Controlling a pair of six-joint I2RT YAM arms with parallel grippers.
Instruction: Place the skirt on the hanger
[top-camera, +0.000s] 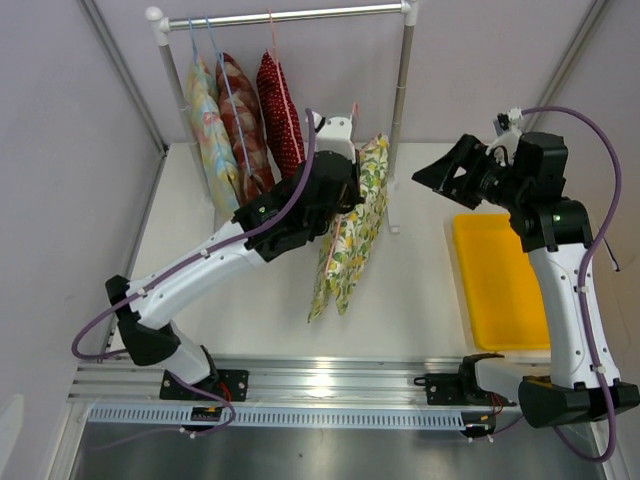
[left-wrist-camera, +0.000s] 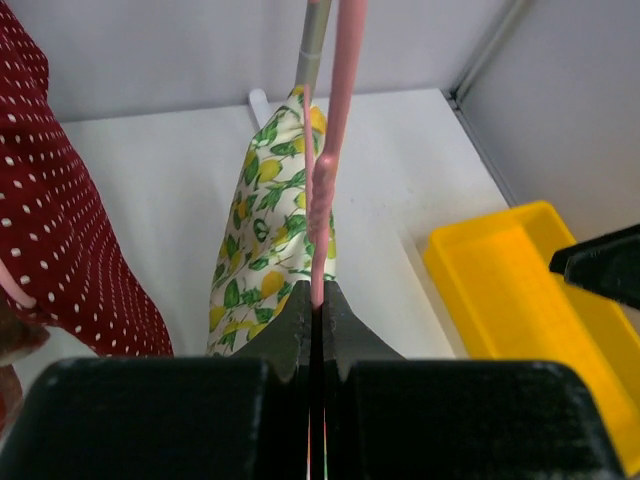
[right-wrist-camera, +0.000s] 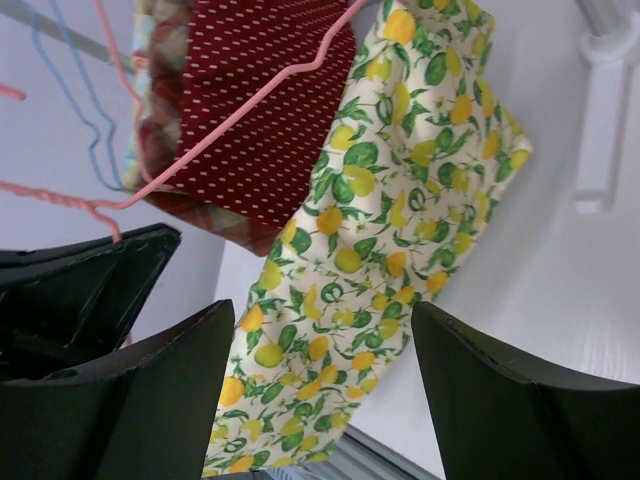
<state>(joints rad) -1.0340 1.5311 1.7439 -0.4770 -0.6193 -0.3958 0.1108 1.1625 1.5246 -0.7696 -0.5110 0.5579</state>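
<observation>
My left gripper (top-camera: 345, 190) (left-wrist-camera: 317, 300) is shut on the thin pink wire hanger (left-wrist-camera: 335, 110), held up in the air in front of the clothes rack. The lemon-print skirt (top-camera: 352, 235) (left-wrist-camera: 262, 225) hangs down along the hanger's wire. In the right wrist view the skirt (right-wrist-camera: 385, 220) fills the middle and the pink hanger (right-wrist-camera: 235, 118) slants across its top left. My right gripper (top-camera: 440, 166) (right-wrist-camera: 325, 400) is open and empty, to the right of the skirt and pointing at it.
A white rack (top-camera: 290, 15) at the back carries a red dotted garment (top-camera: 280, 110), a pastel floral garment (top-camera: 205, 120) and light-blue hangers (right-wrist-camera: 75, 90). Its right post (top-camera: 402, 90) stands just behind the skirt. A yellow tray (top-camera: 500, 285) lies at the right.
</observation>
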